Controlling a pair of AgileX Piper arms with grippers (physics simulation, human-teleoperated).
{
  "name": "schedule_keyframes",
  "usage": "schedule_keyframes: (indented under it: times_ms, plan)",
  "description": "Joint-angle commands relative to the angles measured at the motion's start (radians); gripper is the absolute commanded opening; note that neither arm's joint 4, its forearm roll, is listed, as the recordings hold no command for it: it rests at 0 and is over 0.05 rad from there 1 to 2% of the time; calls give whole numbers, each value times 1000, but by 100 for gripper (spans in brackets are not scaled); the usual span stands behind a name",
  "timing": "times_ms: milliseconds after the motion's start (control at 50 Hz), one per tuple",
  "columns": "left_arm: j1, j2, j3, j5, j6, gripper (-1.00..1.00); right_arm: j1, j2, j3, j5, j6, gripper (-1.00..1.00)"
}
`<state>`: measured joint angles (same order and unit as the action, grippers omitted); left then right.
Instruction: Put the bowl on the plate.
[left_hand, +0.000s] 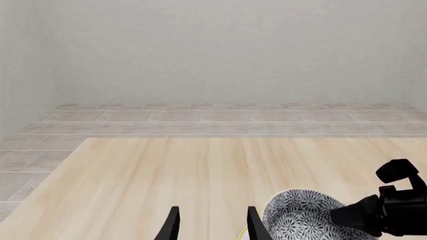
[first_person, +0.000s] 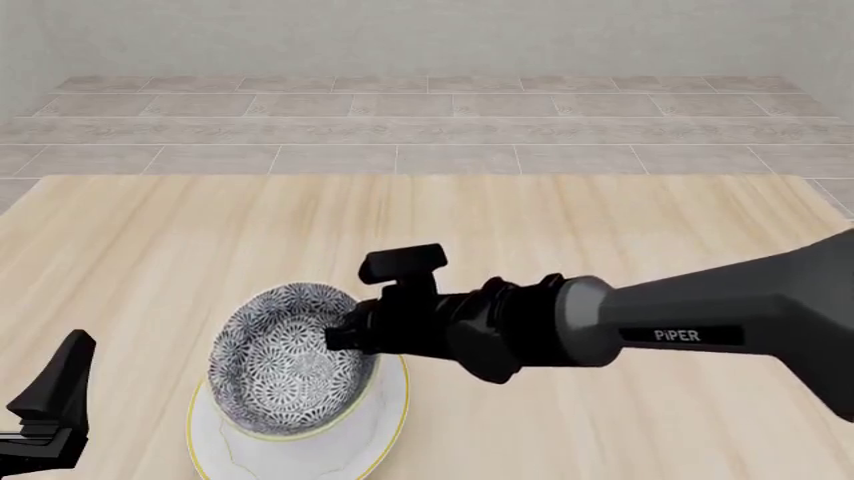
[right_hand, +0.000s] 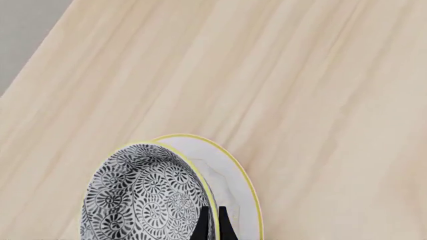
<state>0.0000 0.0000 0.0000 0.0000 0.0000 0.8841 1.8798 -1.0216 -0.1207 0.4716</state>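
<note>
The bowl (first_person: 287, 362), patterned dark grey and white with a thin yellow rim, hangs tilted over the white plate (first_person: 380, 425) near the table's front left. My right gripper (first_person: 350, 335) is shut on the bowl's right rim. In the right wrist view its fingers (right_hand: 203, 226) pinch that rim, one inside the bowl (right_hand: 137, 197) and one outside, over the plate (right_hand: 233, 185). I cannot tell whether the bowl's low side touches the plate. My left gripper (left_hand: 212, 226) stands open and empty, left of the bowl (left_hand: 300, 216) and apart from it.
The light wooden table (first_person: 601, 230) stretches away beyond the plate, with tiled floor (first_person: 427, 130) and a pale wall behind it. The right arm (first_person: 694, 330) crosses the table's right half at a slant. The left gripper (first_person: 51, 400) sits at the front left corner.
</note>
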Motion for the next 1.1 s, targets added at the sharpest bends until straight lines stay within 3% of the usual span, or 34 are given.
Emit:
schedule_keyframes:
  times_ms: [20,1100]
  plan:
    - [0,0,0,0,0,100,7,3,0,-9,10,-100]
    - [0,0,0,0,0,100,16,41,27,-55,32,-100]
